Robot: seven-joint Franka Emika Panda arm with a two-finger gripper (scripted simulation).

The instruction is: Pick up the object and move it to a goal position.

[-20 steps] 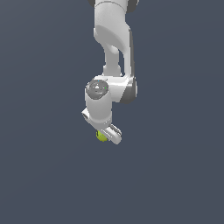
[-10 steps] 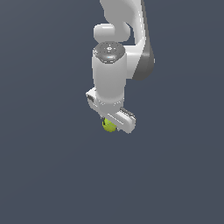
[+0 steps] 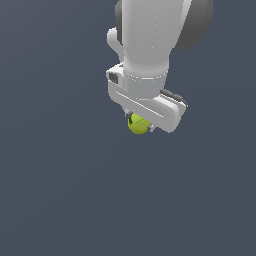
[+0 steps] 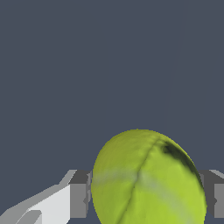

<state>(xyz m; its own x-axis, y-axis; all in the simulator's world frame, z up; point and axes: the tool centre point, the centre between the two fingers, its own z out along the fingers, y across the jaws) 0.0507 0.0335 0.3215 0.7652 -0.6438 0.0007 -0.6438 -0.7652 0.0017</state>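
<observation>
The small yellow-green ball (image 3: 137,125) with thin seam lines sits just under the white hand of the arm in the exterior view, partly hidden by it. In the wrist view the ball (image 4: 148,179) fills the space between the two grey fingertips (image 4: 78,199), which press on its sides. My gripper (image 3: 138,126) is shut on the ball and holds it up, near the camera of the exterior view.
Plain dark grey-blue background all around in both views. The white arm (image 3: 150,45) comes down from the top of the exterior view.
The arm with the ball in the gripper has grown larger in the exterior view and shifted toward its right and up. The ball stays held.
</observation>
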